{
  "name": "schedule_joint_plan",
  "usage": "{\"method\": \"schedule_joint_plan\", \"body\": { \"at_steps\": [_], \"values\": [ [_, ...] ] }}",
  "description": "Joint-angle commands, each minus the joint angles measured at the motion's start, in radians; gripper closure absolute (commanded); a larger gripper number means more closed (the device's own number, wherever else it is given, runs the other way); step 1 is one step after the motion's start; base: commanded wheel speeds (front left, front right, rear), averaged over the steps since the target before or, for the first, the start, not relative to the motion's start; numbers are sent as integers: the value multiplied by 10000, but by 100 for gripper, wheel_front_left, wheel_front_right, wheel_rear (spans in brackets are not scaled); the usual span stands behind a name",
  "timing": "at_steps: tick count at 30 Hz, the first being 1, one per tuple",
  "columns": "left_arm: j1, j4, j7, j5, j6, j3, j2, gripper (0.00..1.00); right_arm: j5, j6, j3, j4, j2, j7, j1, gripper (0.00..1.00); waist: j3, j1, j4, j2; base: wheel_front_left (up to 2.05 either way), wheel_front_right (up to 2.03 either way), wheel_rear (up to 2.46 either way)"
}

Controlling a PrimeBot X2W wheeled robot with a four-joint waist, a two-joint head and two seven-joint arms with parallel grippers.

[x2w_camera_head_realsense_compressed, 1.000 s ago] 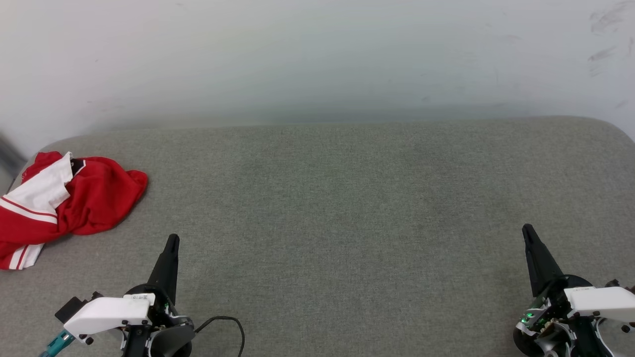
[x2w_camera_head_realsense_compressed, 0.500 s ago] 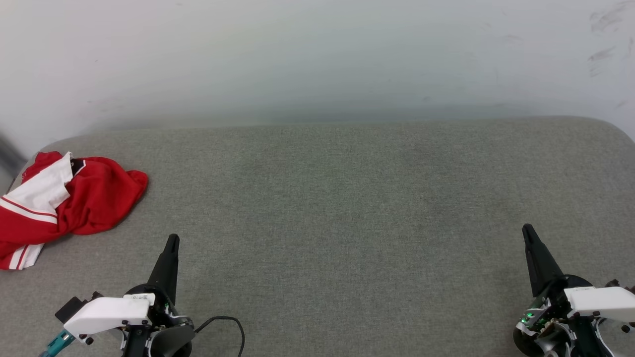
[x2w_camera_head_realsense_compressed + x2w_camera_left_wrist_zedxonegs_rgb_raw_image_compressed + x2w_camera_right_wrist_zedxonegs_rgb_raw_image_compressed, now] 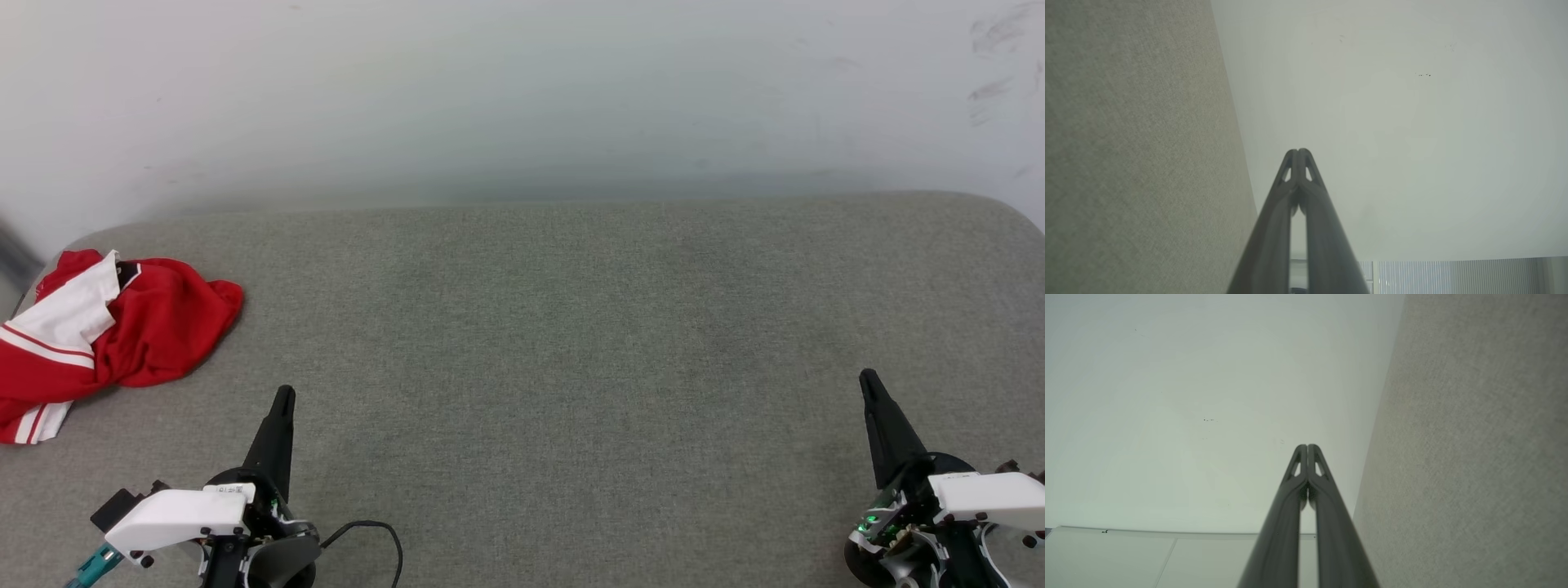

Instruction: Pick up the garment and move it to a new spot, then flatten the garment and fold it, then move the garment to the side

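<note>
Head view: one garment (image 3: pixel 139 327), two tools, one worktop (image 3: pixel 571 343) and one black cable (image 3: pixel 384 531) are showing. The garment is lying crumpled at the worktop's far left edge, running past the picture's left border. Its red body is bulging toward the robot's right, and a white sleeve with red-and-white striped trim is lying across its left part. The heap's long axis is running diagonally, from the near left, where a striped edge is resting, to the far right, where the rounded red end is pointing. Lettering cannot be made out. The left tool (image 3: pixel 283 396) is hovering at lower left, fingers pressed together into one dark point and aiming away from the robot; it is near the garment but apart from it. The right tool (image 3: pixel 867 377) is sitting at lower right, likewise pressed together, well apart from the garment and gripping nothing. A pale wall (image 3: pixel 522 98) is rising behind the worktop.

Left wrist view: the left tool's two fingers (image 3: pixel 1274 228) are meeting at the tips, pinching nothing; grey fabric is occupying the left side and the wall the right.

Right wrist view: the right tool's two fingers (image 3: pixel 1280 526) are meeting at the tips, pinching nothing; grey fabric is occupying the right side and the wall the left.
</note>
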Motion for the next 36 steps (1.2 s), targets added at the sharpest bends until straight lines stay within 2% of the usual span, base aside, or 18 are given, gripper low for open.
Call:
{"method": "schedule_joint_plan", "body": {
  "at_steps": [1, 9, 10, 23, 32, 36],
  "values": [
    [-81, 6, 24, 23, -29, 35, -19, 100, 40, 0, 6, 14, 42, -1, -109, 100, 0, 0, 0, -1, 0, 0, 0],
    [-81, 6, 22, 23, -29, 33, -19, 100, 40, 0, 6, 14, 42, -1, -109, 100, 0, 0, 0, -1, 0, 0, 0],
    [-81, 6, 22, 23, -29, 33, -19, 0, 40, 0, 6, 14, 42, -1, -109, 0, 0, 0, 0, -1, 0, 0, 0],
    [451, -142, -517, 309, -3, -115, -21, 0, -466, 0, 267, 43, 4, -502, 358, 0, 14, 0, -9, -1, 0, 0, 0],
    [602, -308, -886, 940, -5, 252, -18, 0, -1374, 0, 275, -16, 5, -874, 384, 0, 25, 0, -9, -1, 0, 0, 0],
    [594, -269, -1058, 1453, -6, 651, -17, 0, -2242, 0, 245, -136, 6, -1046, 372, 0, 33, 0, -15, -1, 0, 0, 0]
  ]
}}
